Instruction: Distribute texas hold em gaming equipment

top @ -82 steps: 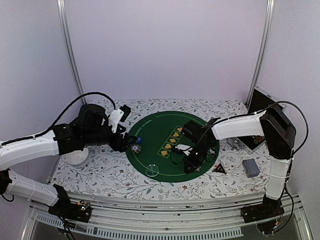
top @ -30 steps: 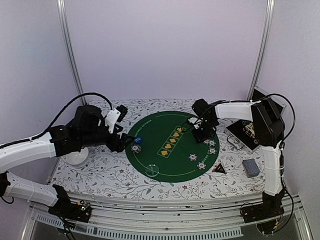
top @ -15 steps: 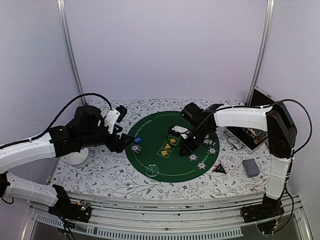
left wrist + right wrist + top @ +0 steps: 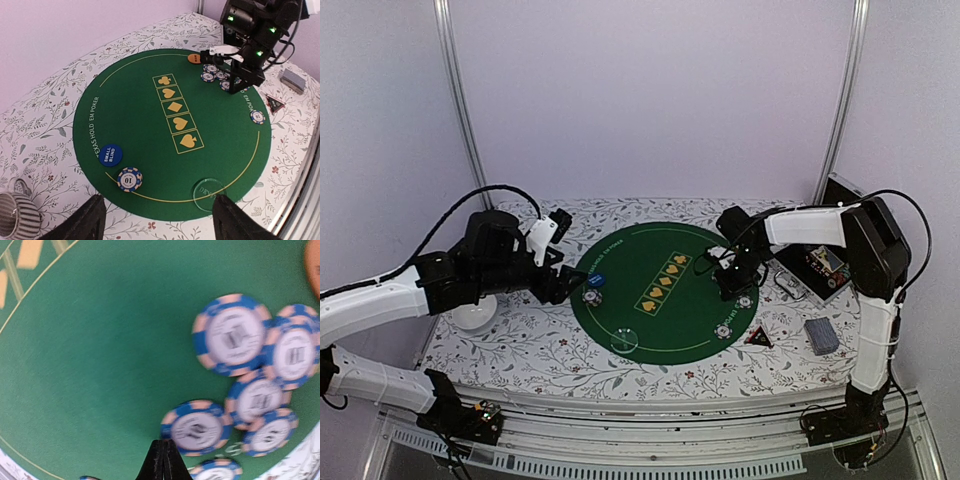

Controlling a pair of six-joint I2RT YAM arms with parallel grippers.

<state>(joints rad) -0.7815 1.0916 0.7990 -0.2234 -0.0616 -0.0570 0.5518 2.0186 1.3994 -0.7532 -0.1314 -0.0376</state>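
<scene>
On the round green poker mat (image 4: 660, 300), a blue "small blind" button (image 4: 110, 154) and a blue-and-cream chip (image 4: 129, 179) lie at the left edge. My left gripper (image 4: 162, 227) is open and empty, hovering above the mat's near-left edge (image 4: 563, 288). My right gripper (image 4: 162, 460) is shut and empty, its tips low over the mat beside a chip (image 4: 196, 428) in a cluster of several chips (image 4: 235, 335). It shows in the top view (image 4: 726, 287). An orange button (image 4: 194, 58) lies by the cluster. The card deck (image 4: 821, 336) lies off the mat at the right.
A clear dealer disc (image 4: 210, 190) sits at the mat's near edge and a lone chip (image 4: 257, 116) at its right. A black triangle (image 4: 757, 338) lies beside the mat. An open box (image 4: 820, 265) stands at the right, a white bowl (image 4: 475, 315) and a striped mug (image 4: 17, 215) at the left.
My right gripper has swung from the mat's middle back right to the chip cluster. The left arm has hardly moved.
</scene>
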